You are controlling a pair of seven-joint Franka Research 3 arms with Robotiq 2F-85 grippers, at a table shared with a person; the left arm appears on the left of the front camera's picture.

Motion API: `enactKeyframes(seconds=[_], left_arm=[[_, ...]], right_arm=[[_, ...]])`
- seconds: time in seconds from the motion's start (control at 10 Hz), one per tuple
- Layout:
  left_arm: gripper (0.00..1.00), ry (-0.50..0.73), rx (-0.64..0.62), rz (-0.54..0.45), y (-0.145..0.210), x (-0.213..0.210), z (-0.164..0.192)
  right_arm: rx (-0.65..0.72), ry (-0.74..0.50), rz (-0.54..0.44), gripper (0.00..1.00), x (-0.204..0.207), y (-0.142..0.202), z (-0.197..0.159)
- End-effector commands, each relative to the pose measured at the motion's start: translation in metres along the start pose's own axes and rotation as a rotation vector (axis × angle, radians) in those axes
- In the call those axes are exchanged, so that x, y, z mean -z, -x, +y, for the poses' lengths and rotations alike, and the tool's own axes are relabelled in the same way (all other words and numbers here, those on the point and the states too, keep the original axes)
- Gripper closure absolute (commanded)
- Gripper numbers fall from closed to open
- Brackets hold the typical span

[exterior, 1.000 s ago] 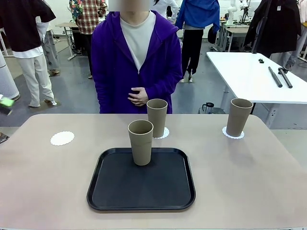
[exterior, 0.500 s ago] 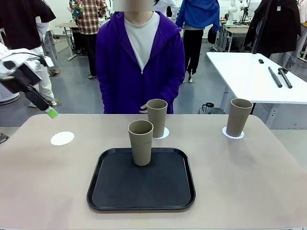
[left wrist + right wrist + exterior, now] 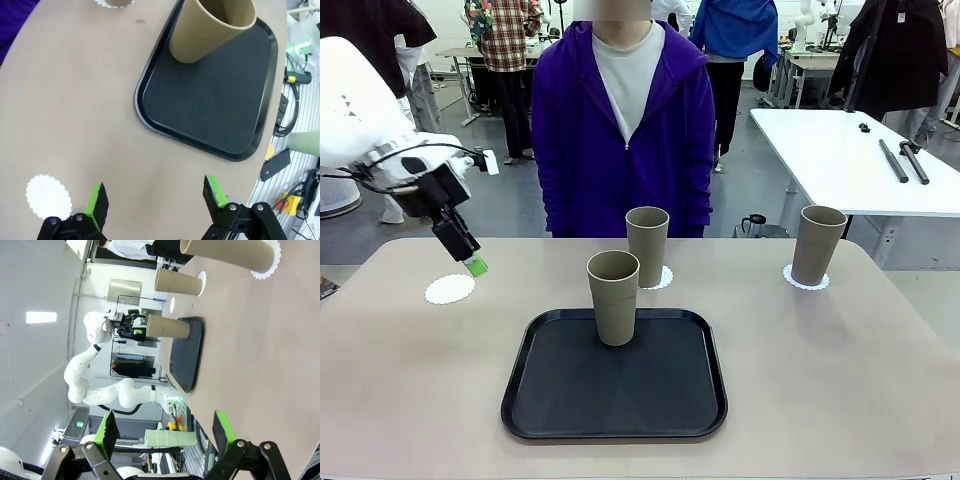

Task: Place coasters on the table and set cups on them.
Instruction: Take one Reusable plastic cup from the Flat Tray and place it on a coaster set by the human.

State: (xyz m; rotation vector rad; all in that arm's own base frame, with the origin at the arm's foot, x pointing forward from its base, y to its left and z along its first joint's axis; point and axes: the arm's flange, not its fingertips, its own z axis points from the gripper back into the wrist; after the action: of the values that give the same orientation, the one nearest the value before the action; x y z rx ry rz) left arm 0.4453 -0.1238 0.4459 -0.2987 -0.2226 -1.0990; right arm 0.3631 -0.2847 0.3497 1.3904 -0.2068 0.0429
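Left claw (image 3: pixel 472 262) hangs spread and empty beside the bare lacy white paper coaster (image 3: pixel 450 289) on the beige table (image 3: pixel 840 370). The middle coaster (image 3: pixel 661 278) hides mostly behind its tan tumbler (image 3: pixel 647 244); another tumbler (image 3: pixel 817 243) covers the right coaster (image 3: pixel 805 279). The third tumbler (image 3: pixel 613 296) stands on the black tray (image 3: pixel 615 390). Right claw (image 3: pixel 165 432) gapes wide, empty.

Left gripper (image 3: pixel 155 201): open, empty, above bare surface (image 3: pixel 75 100).
Coaster (image 3: pixel 48 196): near left finger.
Tray (image 3: pixel 200 105): black, held one cup (image 3: pixel 212 27) near the back edge.
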Motion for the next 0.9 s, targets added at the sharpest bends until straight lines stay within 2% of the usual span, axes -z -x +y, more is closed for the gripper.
enactKeyframes(seconds=[0.0,0.2,0.8], left_arm=[[0.0,-0.037,0.006,0.036,-0.005,0.02,-0.004],[0.0,0.002,0.012,0.011,-0.005,0.012,-0.003],[0.0,-0.003,0.011,0.007,-0.006,0.015,-0.002]], right_arm=[[0.008,-0.006,0.002,0.0,0.0,0.001,0.002],[0.008,-0.006,0.002,0.0,0.0,0.001,0.002],[0.008,-0.006,0.002,0.0,0.0,0.001,0.002]])
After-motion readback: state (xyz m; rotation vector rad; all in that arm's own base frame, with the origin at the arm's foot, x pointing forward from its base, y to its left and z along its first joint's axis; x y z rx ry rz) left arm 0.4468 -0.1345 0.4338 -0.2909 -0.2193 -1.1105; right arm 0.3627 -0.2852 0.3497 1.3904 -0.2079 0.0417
